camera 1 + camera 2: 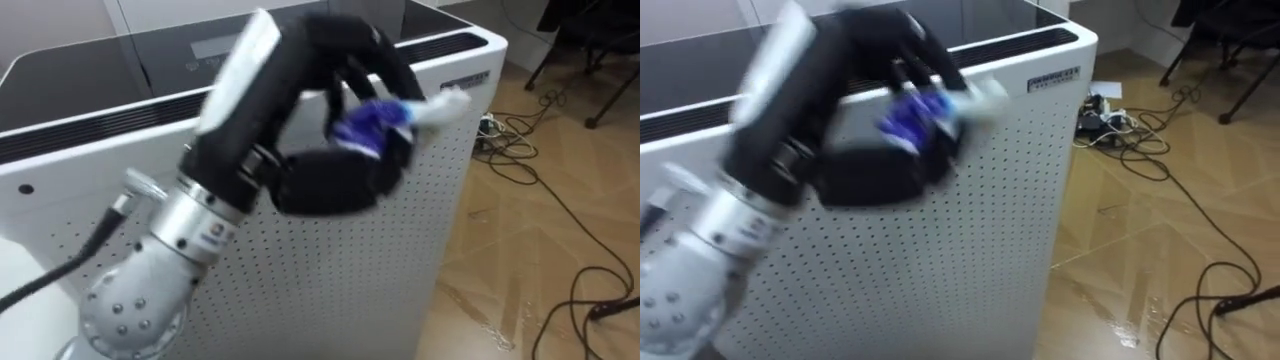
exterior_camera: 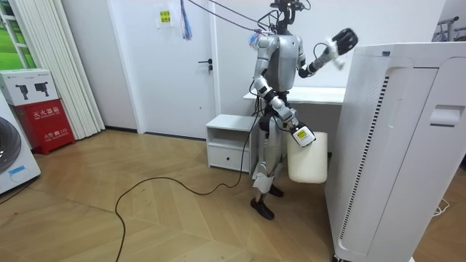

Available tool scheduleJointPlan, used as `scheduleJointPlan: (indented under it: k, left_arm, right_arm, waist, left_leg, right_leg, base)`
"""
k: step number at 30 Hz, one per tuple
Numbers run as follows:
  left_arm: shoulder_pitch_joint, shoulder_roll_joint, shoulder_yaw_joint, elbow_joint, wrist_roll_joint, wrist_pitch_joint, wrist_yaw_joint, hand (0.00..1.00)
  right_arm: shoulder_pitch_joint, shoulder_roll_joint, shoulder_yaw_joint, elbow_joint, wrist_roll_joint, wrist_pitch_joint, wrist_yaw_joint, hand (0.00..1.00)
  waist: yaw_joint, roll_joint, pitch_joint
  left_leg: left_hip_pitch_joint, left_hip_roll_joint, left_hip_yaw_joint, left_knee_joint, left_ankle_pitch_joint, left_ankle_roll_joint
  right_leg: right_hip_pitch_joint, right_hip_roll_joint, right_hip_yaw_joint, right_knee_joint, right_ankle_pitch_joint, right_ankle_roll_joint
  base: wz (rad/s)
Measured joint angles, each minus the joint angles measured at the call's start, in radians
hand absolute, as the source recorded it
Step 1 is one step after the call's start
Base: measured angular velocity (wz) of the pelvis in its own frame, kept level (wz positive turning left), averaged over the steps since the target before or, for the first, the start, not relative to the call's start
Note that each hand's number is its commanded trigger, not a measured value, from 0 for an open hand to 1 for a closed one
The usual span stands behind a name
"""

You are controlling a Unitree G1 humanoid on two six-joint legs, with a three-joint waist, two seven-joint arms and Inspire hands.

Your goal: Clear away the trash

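My left hand (image 1: 325,185) is raised in front of me, black fingers curled round a crumpled blue and white wrapper (image 1: 385,120) whose white end sticks out to the right. It hovers beside the top edge of a tall white perforated appliance (image 1: 350,280). The right eye view has the same hand (image 1: 870,175) and wrapper (image 1: 920,108). In the room view I stand facing the appliance (image 2: 393,145), the left hand (image 2: 342,40) held high. My right hand (image 2: 297,133) hangs low at my side, with a white bin (image 2: 307,159) hanging from it.
Dark cables (image 1: 530,160) trail over the wooden floor right of the appliance. Behind me in the room view are a low white cabinet (image 2: 229,142), a white desk (image 2: 324,94) and a red box (image 2: 40,109) at the room view's left.
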Motion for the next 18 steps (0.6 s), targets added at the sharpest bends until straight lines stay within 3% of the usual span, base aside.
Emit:
scheduleJointPlan:
  k: [4, 6, 10, 17, 18]
  left_arm:
    - [-0.001, -0.003, -0.023, -0.001, -0.121, 0.004, -0.118, 1.0]
    - [-0.001, -0.004, -0.022, -0.005, -0.135, 0.004, -0.161, 1.0]
    - [-0.001, -0.014, -0.021, -0.008, -0.139, 0.004, -0.242, 1.0]
    - [0.0, -0.019, -0.014, -0.008, -0.139, 0.004, -0.294, 1.0]
    - [0.005, -0.018, -0.014, -0.007, -0.139, 0.004, -0.296, 1.0]
  right_arm:
    - [0.0, -0.004, 0.012, 0.0, 0.0, 0.0, 0.0, 1.0]
    - [0.0, -0.005, 0.012, 0.0, 0.0, 0.0, 0.002, 1.0]
    - [0.0, -0.007, 0.012, 0.0, 0.0, 0.0, 0.003, 1.0]
    - [-0.003, -0.004, 0.012, 0.0, 0.0, 0.0, -0.006, 1.0]
    - [-0.007, -0.006, 0.012, 0.002, 0.0, -0.001, -0.01, 1.0]
  waist:
    - [-0.015, 0.022, -0.002]
    - [-0.014, 0.029, -0.0061]
    - [-0.008, 0.03, -0.0069]
    - [0.003, 0.029, -0.0059]
    - [0.004, 0.028, -0.0014]
  left_leg:
    - [-0.004, 0.001, 0.001, 0.001, -0.001, 0.001]
    - [-0.005, 0.001, 0.006, 0.001, -0.001, 0.001]
    - [-0.004, 0.001, 0.008, 0.004, 0.0, 0.001]
    - [-0.018, 0.0, 0.006, 0.01, 0.0, 0.001]
    - [-0.027, -0.001, 0.006, 0.017, 0.0, 0.001]
  right_leg:
    - [-0.008, 0.001, 0.002, 0.009, 0.0, -0.001]
    - [-0.015, 0.002, 0.003, 0.018, -0.002, -0.003]
    - [-0.017, 0.001, 0.003, 0.027, -0.008, -0.006]
    - [-0.036, 0.002, 0.002, 0.034, -0.008, -0.006]
    - [-0.043, 0.001, 0.001, 0.038, -0.008, -0.005]
  base:
    - [-0.01]
    - [-0.02]
    - [0.0]
    - [0.0]
    - [0.0]
